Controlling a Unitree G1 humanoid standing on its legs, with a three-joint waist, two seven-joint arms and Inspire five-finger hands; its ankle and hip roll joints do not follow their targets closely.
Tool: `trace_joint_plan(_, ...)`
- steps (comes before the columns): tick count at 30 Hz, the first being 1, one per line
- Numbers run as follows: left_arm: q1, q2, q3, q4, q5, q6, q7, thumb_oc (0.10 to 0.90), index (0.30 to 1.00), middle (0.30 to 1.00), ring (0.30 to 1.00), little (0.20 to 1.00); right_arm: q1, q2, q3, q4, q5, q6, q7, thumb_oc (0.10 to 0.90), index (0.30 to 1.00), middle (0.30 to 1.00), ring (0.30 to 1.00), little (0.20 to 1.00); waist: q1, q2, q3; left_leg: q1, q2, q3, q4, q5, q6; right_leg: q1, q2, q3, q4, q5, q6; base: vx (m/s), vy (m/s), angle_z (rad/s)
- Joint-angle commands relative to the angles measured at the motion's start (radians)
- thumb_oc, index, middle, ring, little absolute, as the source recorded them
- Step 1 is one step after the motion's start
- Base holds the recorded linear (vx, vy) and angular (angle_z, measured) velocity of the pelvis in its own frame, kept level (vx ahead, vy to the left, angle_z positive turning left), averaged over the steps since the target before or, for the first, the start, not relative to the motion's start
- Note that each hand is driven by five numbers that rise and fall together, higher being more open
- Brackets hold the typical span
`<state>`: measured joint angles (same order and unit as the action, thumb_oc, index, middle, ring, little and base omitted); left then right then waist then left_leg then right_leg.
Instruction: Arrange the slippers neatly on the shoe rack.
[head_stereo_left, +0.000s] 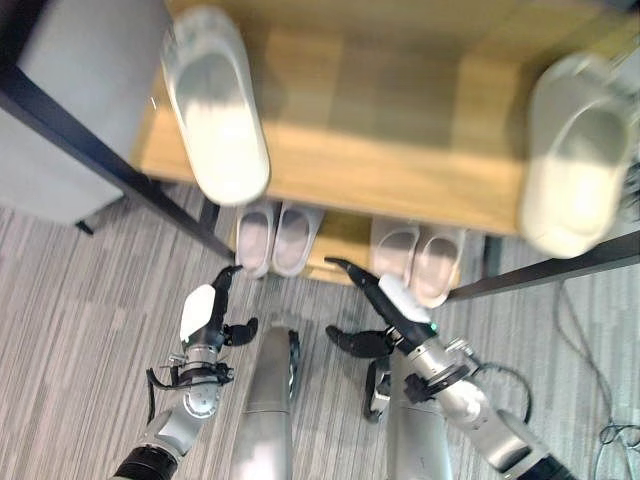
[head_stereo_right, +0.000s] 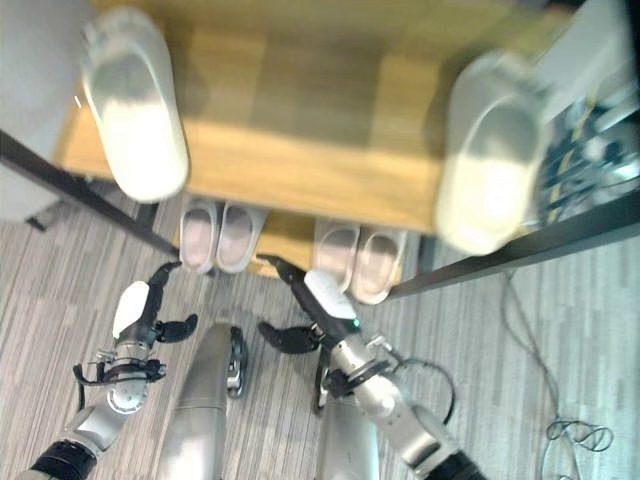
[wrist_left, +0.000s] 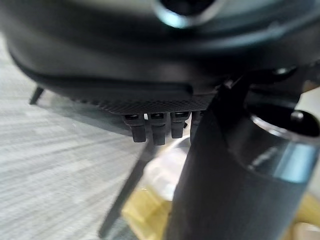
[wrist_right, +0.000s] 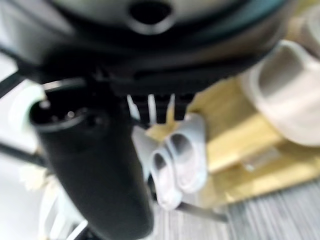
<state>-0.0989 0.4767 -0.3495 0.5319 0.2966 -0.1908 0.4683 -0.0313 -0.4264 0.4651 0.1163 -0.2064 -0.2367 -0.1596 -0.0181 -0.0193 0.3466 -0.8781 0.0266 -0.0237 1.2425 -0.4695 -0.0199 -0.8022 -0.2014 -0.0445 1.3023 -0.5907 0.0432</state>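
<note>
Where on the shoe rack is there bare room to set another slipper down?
The top shelf is bare wood between the left slipper and the right slipper. The lower shelf is crowded: two pairs leave a narrow gap between them. Both hands, left and right, are open over the carpet.

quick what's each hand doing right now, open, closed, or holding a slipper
Left hand: open, holding nothing, above the carpet.
Right hand: open, holding nothing, fingers pointing toward the shoe rack.
</note>
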Motion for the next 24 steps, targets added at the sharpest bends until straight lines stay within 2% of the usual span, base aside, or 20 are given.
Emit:
trace_joint_plan(1, 0.029, -0.015, -0.015, 0.022, 0.024, -0.044, -0.035, 0.8, 0.9, 0.9, 0.9, 0.9, 0.016, -0.002, -0.011, -0.003, 0.089, -0.023, 0.005, 0.8, 0.9, 0.9, 0.9, 0.9, 0.005, 0.019, -0.085, 0.086, 0.033, -0.061, -0.142, 0.082, -0.01, 0.02, -0.036, 0.013, -0.213, 0.161, 0.003, 0.08, 0.03, -0.27)
trace_joint_plan(2, 0.032, -0.012, -0.022, 0.033, 0.034, -0.043, -0.05, 0.8, 0.9, 0.9, 0.9, 0.9, 0.021, 0.001, -0.015, 0.021, 0.087, -0.02, 0.015, 0.8, 0.9, 0.9, 0.9, 0.9, 0.003, 0.021, -0.096, 0.124, 0.037, -0.053, -0.176, 0.083, -0.008, 0.05, -0.035, 0.004, -0.245, 0.164, 0.007, 0.23, 0.032, -0.17)
trace_joint_plan(3, 0.05, -0.019, -0.028, 0.064, 0.056, -0.044, -0.084, 0.8, 0.9, 0.9, 0.9, 0.9, 0.051, 0.02, -0.022, 0.059, 0.097, -0.015, 0.043, 0.8, 0.9, 0.9, 0.9, 0.9, -0.007, 0.015, -0.125, 0.255, 0.045, -0.046, -0.284, 0.093, -0.005, 0.177, -0.02, -0.013, -0.356, 0.197, 0.021, 0.22, 0.032, -0.09)
trace_joint_plan(6, 0.06, -0.018, -0.028, 0.066, 0.065, -0.045, -0.086, 0.8, 0.9, 0.9, 0.9, 0.9, 0.064, 0.02, -0.028, 0.063, 0.1, -0.017, 0.053, 0.8, 0.9, 0.9, 0.9, 0.9, -0.01, 0.016, -0.126, 0.298, 0.048, -0.038, -0.339, 0.114, -0.003, 0.217, -0.017, -0.019, -0.402, 0.225, 0.028, 0.14, 0.02, -0.09)
trace_joint_plan(7, 0.09, -0.02, -0.02, 0.061, 0.078, -0.051, -0.109, 0.8, 0.9, 0.9, 0.9, 0.9, 0.091, 0.023, -0.05, 0.099, 0.08, -0.012, 0.067, 0.8, 0.9, 0.9, 0.9, 0.9, -0.014, 0.015, -0.164, 0.408, 0.063, -0.019, -0.459, 0.148, -0.003, 0.33, -0.013, -0.024, -0.534, 0.277, 0.042, 0.24, -0.012, -0.12)
trace_joint_plan(9, 0.101, -0.019, -0.017, 0.049, 0.081, -0.055, -0.115, 0.8, 0.9, 0.9, 0.9, 0.9, 0.104, 0.029, -0.06, 0.108, 0.075, -0.012, 0.069, 0.8, 0.9, 0.9, 0.9, 0.9, -0.013, 0.013, -0.172, 0.463, 0.066, -0.012, -0.513, 0.167, -0.006, 0.389, -0.014, -0.03, -0.595, 0.301, 0.049, 0.22, -0.021, -0.19)
trace_joint_plan(10, 0.122, -0.014, -0.003, 0.037, 0.073, -0.064, -0.127, 0.8, 0.9, 0.9, 0.9, 0.9, 0.122, 0.027, -0.082, 0.121, 0.063, -0.016, 0.072, 0.8, 0.9, 0.9, 0.9, 0.9, -0.016, 0.012, -0.192, 0.529, 0.071, 0.0, -0.583, 0.202, -0.014, 0.452, -0.014, -0.035, -0.666, 0.333, 0.059, 0.11, -0.02, -0.27)
trace_joint_plan(13, 0.144, -0.006, -0.002, 0.009, 0.079, -0.069, -0.152, 0.8, 0.9, 0.9, 0.9, 0.9, 0.148, 0.017, -0.106, 0.15, 0.042, -0.013, 0.076, 0.8, 0.9, 0.9, 0.9, 0.9, -0.016, 0.004, -0.21, 0.601, 0.071, 0.012, -0.674, 0.23, -0.019, 0.524, -0.001, -0.049, -0.759, 0.369, 0.072, 0.12, -0.055, -0.09)
trace_joint_plan(17, 0.168, -0.009, -0.019, -0.003, 0.095, -0.072, -0.188, 0.8, 0.9, 0.9, 0.9, 0.9, 0.177, 0.0, -0.14, 0.215, 0.031, -0.012, 0.081, 0.8, 0.9, 0.9, 0.9, 0.9, -0.014, 0.004, -0.243, 0.701, 0.061, 0.019, -0.822, 0.298, -0.029, 0.616, 0.02, -0.072, -0.897, 0.418, 0.08, 0.07, -0.074, 0.03)
trace_joint_plan(19, 0.158, -0.032, -0.033, 0.037, 0.074, -0.068, -0.208, 0.8, 0.9, 0.9, 0.9, 0.9, 0.144, -0.001, -0.144, 0.383, 0.034, 0.011, 0.059, 0.8, 0.9, 0.9, 0.9, 0.9, -0.003, 0.004, -0.266, 0.757, 0.043, 0.025, -0.946, 0.351, -0.036, 0.666, 0.038, -0.088, -1.01, 0.465, 0.086, 0.0, -0.107, 0.07)
trace_joint_plan(22, 0.146, -0.048, -0.044, 0.072, 0.063, -0.066, -0.228, 0.8, 0.9, 0.9, 0.9, 0.9, 0.118, 0.004, -0.131, 0.499, 0.023, 0.029, 0.052, 0.8, 0.9, 0.9, 0.9, 0.9, 0.002, 0.006, -0.28, 0.809, 0.033, 0.033, -1.048, 0.38, -0.036, 0.714, 0.052, -0.094, -1.104, 0.494, 0.088, 0.02, -0.081, 0.12)
trace_joint_plan(24, 0.12, -0.084, -0.073, 0.179, 0.063, -0.047, -0.236, 0.8, 0.9, 0.9, 0.9, 0.9, 0.102, 0.053, -0.147, 0.628, 0.151, 0.05, 0.076, 0.8, 0.9, 0.9, 0.9, 0.9, -0.002, 0.014, -0.305, 0.865, 0.021, 0.045, -1.163, 0.423, -0.039, 0.763, 0.066, -0.098, -1.208, 0.527, 0.091, 0.03, -0.094, 0.03)
